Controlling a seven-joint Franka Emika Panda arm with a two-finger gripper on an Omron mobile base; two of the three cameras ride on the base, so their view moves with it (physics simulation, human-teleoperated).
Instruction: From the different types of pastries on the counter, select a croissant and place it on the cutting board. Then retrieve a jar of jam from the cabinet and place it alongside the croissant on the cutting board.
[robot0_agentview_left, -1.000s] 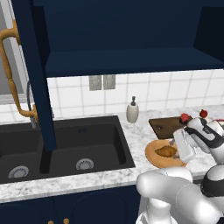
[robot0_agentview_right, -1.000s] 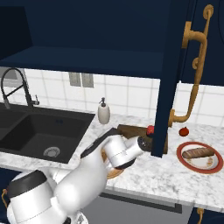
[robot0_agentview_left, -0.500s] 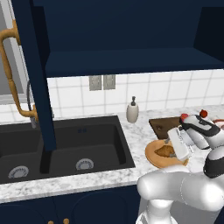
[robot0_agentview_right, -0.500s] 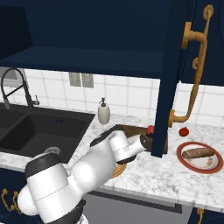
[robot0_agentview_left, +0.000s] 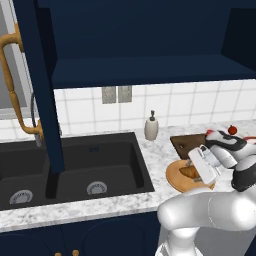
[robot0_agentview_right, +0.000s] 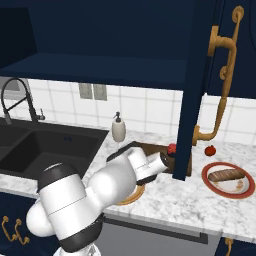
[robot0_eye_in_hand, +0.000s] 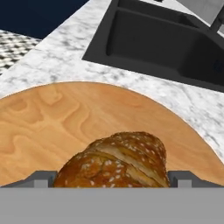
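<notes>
The golden-brown croissant (robot0_eye_in_hand: 118, 159) lies on a round light-tan wooden plate (robot0_eye_in_hand: 65, 118) on the marble counter (robot0_agentview_left: 125, 200). My gripper (robot0_eye_in_hand: 113, 179) is open, with a dark fingertip on each side of the croissant (robot0_agentview_left: 189, 171). In the left base view the gripper (robot0_agentview_left: 202, 164) hangs low over the plate. Just behind the plate lies the dark cutting board (robot0_agentview_left: 182, 142) (robot0_agentview_right: 150, 149). The navy cabinet door (robot0_agentview_right: 197, 85) stands open. A small red thing (robot0_agentview_right: 172, 149) at the board's far edge may be the jar of jam; it is too small to tell.
A black double sink (robot0_agentview_left: 90, 170) with a faucet (robot0_agentview_right: 15, 95) lies to the left. A soap dispenser (robot0_agentview_left: 151, 127) stands by the tiles. To the right, a red plate (robot0_agentview_right: 240, 190) carries the log-shaped roll (robot0_agentview_right: 226, 175), and a red round object (robot0_agentview_right: 210, 150) sits behind it.
The arm's elbow has swung and the hand has edged slightly left and settled low over the croissant. The jaws stay wide; the croissant and plate have not moved.
</notes>
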